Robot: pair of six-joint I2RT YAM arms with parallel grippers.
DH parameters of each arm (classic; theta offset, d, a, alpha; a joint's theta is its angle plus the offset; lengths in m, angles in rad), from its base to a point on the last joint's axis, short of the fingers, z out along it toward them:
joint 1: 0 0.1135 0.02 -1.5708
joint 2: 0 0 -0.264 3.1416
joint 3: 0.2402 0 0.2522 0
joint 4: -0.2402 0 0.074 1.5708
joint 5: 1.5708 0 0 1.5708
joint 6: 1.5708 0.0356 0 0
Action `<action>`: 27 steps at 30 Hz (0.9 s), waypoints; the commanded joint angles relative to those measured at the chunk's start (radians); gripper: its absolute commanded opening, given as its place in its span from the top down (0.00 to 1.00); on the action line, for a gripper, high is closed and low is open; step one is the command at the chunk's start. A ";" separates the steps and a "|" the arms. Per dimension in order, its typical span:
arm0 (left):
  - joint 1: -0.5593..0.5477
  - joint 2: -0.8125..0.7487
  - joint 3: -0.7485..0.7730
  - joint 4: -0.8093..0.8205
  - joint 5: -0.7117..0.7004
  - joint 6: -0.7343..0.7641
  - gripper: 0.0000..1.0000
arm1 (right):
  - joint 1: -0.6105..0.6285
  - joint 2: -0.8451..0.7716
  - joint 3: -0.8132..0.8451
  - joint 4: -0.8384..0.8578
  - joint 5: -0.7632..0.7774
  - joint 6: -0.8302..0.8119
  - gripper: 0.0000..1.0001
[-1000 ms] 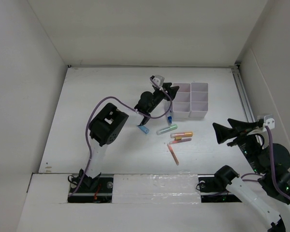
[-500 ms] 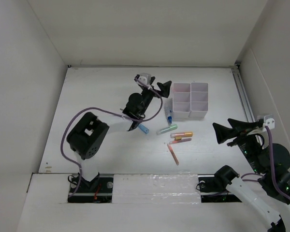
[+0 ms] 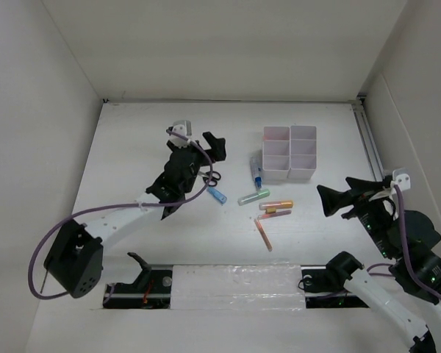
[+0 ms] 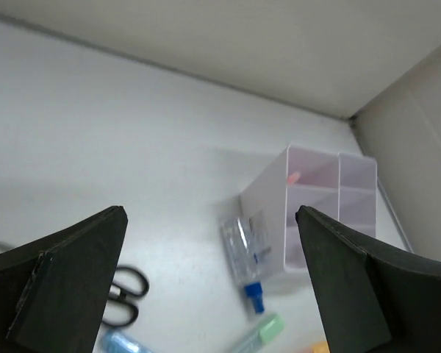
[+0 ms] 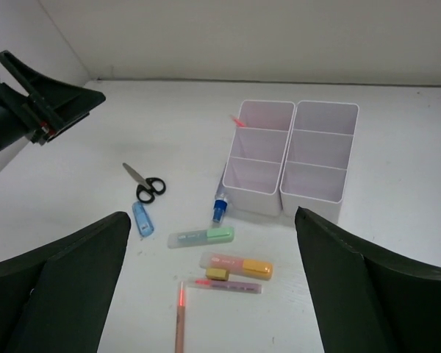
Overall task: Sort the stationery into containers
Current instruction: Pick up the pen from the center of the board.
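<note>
- Withdrawn leftward since a second ago: left gripper (image 3: 210, 149), earlier close against the white organiser (image 3: 289, 152), now well apart from it and near the scissors (image 5: 143, 183); jaws spread wide, nothing between them.
- Shifted slightly leftward over the same interval: right gripper (image 3: 332, 200), jaws likewise apart and empty, at the right side of the table (image 3: 147, 154), well clear of the stationery.
- White organiser: six square compartments in two columns of three, thin translucent white walls; small pink-red speck (image 5: 237, 121) at the rim of the far-left compartment, identity unclear.
- Blue-capped bottle (image 5: 221, 200): clear body, blue tip, lying flat on the table just beside the organiser's left wall, outside every compartment.
- Scissors: black loop handles, silver blades together, flat on the table left of the bottle.
- Short blue tube (image 5: 142, 219): pale blue, lying just beside the scissor handles on the near side.
- Green marker (image 5: 201, 237), orange marker (image 5: 239, 265) and pink marker (image 5: 231, 286): roughly parallel, stacked one behind another in front of the organiser; the orange and pink ones nearly touching.
- Thin red pen (image 5: 180, 320): nearest the arm bases, just beside the pink marker's left end, pointing toward the near edge.
</note>
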 commanded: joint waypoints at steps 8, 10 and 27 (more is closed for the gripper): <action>0.002 -0.270 -0.071 -0.436 0.003 -0.212 0.00 | -0.004 0.101 -0.057 0.095 -0.170 -0.039 0.03; 0.002 -0.293 -0.049 -0.511 -0.026 -0.265 0.00 | -0.004 0.165 -0.085 0.106 -0.216 -0.049 0.03; 0.002 -0.488 0.134 -1.029 -0.247 -0.359 0.00 | 0.120 0.419 -0.449 0.287 -0.373 0.140 0.42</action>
